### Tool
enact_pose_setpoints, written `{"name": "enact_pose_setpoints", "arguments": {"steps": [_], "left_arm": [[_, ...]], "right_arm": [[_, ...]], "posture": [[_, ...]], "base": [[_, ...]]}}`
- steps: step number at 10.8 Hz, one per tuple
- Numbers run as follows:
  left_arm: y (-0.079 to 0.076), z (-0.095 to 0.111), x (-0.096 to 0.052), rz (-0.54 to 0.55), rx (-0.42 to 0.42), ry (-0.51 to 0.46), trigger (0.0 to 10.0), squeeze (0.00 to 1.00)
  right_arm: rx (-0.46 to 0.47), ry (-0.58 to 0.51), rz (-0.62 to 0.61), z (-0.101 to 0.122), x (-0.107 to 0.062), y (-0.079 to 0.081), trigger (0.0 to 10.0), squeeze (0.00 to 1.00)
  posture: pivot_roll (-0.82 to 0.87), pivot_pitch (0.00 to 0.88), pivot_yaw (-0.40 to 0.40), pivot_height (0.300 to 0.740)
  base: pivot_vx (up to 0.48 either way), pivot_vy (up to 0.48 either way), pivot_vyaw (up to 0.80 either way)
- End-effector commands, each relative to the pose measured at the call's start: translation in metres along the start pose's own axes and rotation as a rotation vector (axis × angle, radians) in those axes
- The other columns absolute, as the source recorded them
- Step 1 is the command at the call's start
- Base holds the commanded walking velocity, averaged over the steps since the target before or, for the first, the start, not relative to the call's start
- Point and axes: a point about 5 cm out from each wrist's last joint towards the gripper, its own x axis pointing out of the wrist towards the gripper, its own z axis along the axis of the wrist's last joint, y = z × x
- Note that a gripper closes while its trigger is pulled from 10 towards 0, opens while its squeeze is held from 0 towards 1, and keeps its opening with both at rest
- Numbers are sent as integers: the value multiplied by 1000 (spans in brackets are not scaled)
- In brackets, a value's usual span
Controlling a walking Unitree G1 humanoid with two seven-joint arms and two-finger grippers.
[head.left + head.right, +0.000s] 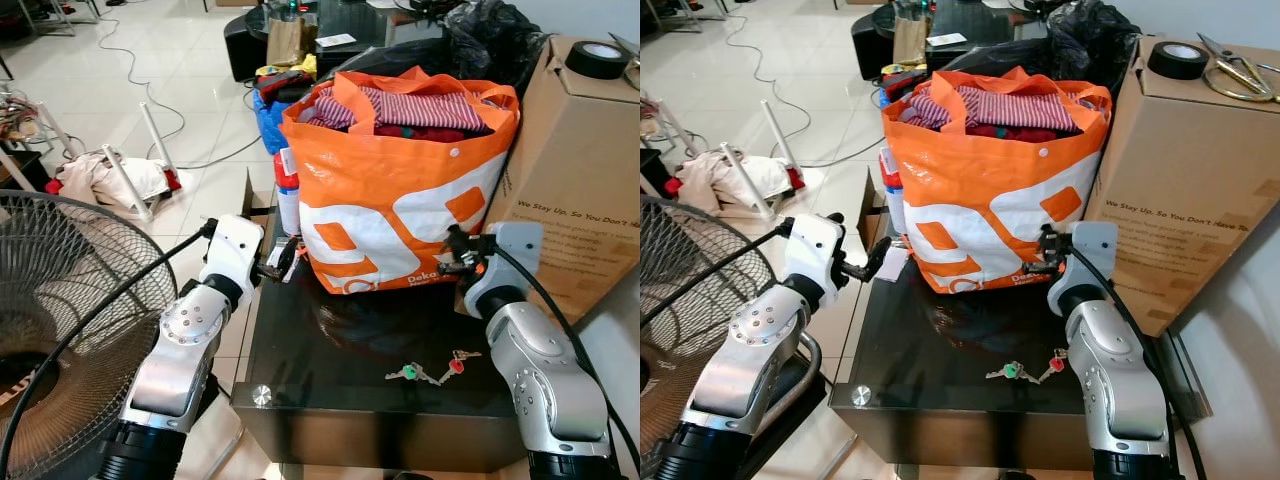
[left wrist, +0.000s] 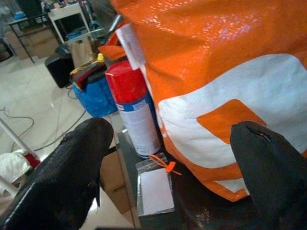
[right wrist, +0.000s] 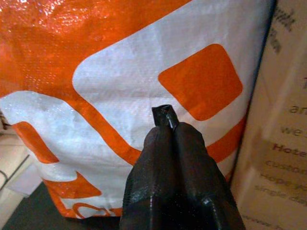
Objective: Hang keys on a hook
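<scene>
the left claw (image 1: 283,262) is spread wide, nothing between its fingers, hovering at the left edge of the black surface (image 1: 330,385) just beside the orange bag (image 1: 400,190); through its wrist view you can see one red and blue spray can (image 2: 134,112) standing next to the bag and one clear badge holder (image 2: 154,189) with an orange clip lying flat on the surface; the right claw (image 3: 168,120) is pressed together, holding nothing, tip close up against the bag's front, can't tell if it actually touches; one bunch of keys (image 1: 432,370) lies on the surface near the front edge, with a green tag and a red tag, well apart from both claws; one bag, stuffed with striped and red clothes; one cardboard box (image 1: 1180,180) to the right of it with a roll of black tape (image 1: 1180,58) and a pair of scissors (image 1: 1235,70) on top; one fan (image 1: 50,330) on the left.
</scene>
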Motion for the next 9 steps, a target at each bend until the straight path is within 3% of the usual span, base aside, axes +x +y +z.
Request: {"name": "enact_pose_setpoints", "arguments": {"steps": [1, 3, 5, 9], "left_arm": [[5, 0, -1, 21, 1, 3, 10000, 0], [10, 1, -1, 58, -36, -11, 10000, 0], [9, 2, -2, 62, -41, -11, 10000, 0], [13, 0, -4, 91, -47, -6, 10000, 0]], "right_arm": [[-16, -7, -12, 1, -2, 0, 10000, 0], [-79, -36, -11, 4, -1, 0, 10000, 0], [-14, -54, 4, 9, 1, 2, 10000, 0], [-21, -41, -13, 4, 4, 0, 10000, 0]], "posture": [[-103, 0, 70, 740], [-105, 0, 70, 740], [-89, 0, 60, 740], [-78, 0, 50, 740]], "base": [[0, 0, 0], [-122, 0, 0], [0, 0, 0], [0, 0, 0]]}}
